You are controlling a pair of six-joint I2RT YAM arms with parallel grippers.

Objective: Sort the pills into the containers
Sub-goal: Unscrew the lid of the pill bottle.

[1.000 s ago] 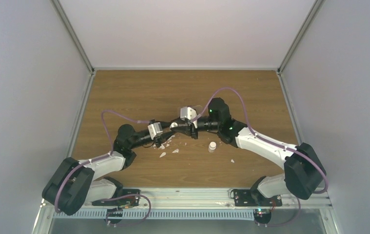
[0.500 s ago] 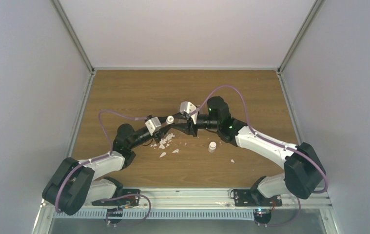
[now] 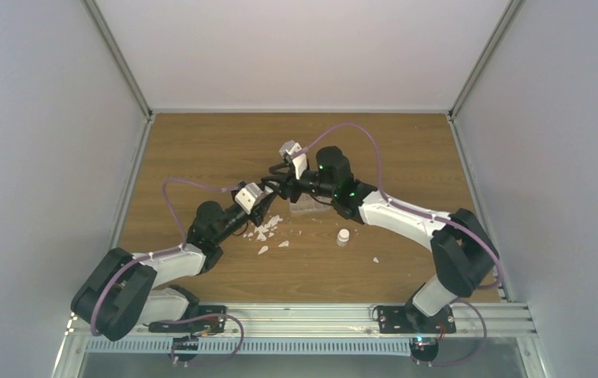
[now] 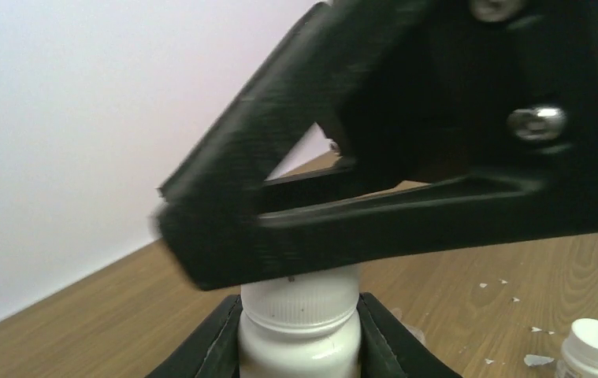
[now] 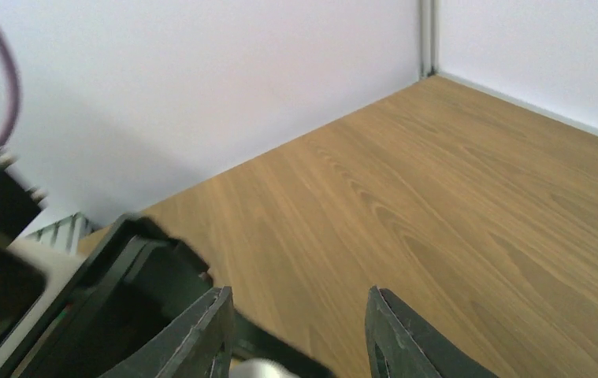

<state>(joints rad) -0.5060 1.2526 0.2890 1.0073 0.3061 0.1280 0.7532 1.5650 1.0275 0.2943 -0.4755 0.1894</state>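
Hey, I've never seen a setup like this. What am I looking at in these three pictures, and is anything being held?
These are two robot arms bolted to a wooden table. One picture looks down from above. The other two come from small cameras on each wrist, so each shows its own fingers up close. The left hand grips a white vial between its two fingers. The right hand hovers just over the vial's cap with its fingers apart, holding nothing. It is the big black shape in the left wrist picture. On the table lie white flakes, a clear organiser box and a second small vial standing alone.
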